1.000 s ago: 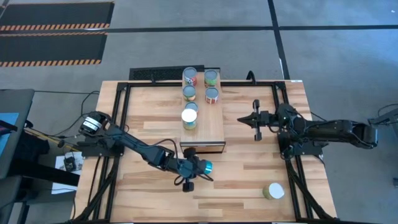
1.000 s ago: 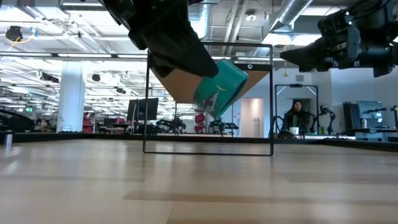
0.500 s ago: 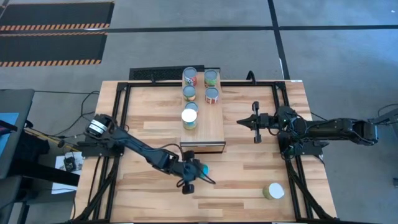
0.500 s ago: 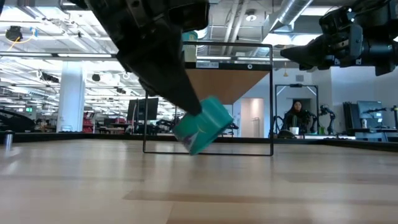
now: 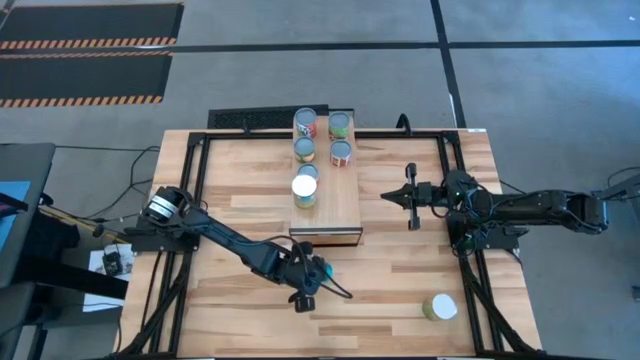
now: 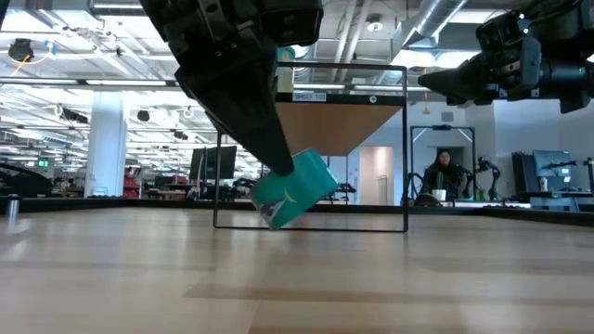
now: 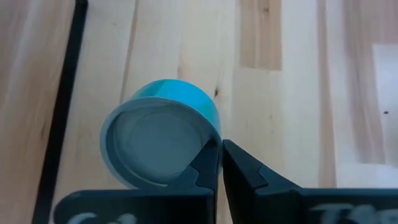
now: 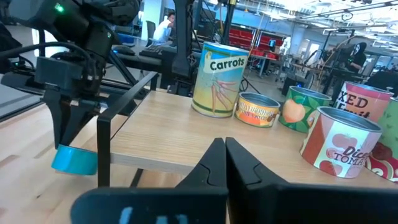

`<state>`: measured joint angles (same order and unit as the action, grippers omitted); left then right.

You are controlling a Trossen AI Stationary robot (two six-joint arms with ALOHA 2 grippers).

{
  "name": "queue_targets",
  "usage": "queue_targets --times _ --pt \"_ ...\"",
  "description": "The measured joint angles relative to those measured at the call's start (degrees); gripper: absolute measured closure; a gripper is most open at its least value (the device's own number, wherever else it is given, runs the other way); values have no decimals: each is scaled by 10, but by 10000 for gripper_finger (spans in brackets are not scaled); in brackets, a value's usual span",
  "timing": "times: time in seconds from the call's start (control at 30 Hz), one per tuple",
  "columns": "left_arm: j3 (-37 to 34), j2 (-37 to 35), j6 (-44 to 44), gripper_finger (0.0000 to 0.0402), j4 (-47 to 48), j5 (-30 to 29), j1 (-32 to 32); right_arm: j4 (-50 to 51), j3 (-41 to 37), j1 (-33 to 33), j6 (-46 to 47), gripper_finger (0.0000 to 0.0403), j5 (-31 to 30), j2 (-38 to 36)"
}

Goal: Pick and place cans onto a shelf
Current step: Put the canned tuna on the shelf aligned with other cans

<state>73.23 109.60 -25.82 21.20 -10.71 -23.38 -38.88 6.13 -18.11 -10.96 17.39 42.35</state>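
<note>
Lower centre of the high view, left gripper (image 5: 312, 287) clenched against a tilted teal can (image 6: 292, 189), just below the shelf (image 5: 345, 205), six cans on it, right gripper (image 5: 392, 195) clenched empty at right.

light: bright, even overhead | shadows: soft | wrist foreground: blurred

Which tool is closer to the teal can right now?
Left. The left tool is at the teal can, fingertips shut against its rim, near the shelf front. The right tool hangs shut across the table, beyond the shelf's right side.
</note>
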Motion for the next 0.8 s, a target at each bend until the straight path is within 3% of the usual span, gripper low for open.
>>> queue_targets --times 0.33,0.47,0.67,0.8 --pt "0 -1 -2 331 -10 30 -4 0 0 0 0 397 0 0" --pt "-1 -21 7 322 -1 39 -14 0 0 0 0 397 0 0" --pt "-8 -57 40 351 17 24 -41 0 0 1 0 397 0 0" --pt "-51 -73 40 392 -29 26 -57 2 0 1 -1 397 -12 0"
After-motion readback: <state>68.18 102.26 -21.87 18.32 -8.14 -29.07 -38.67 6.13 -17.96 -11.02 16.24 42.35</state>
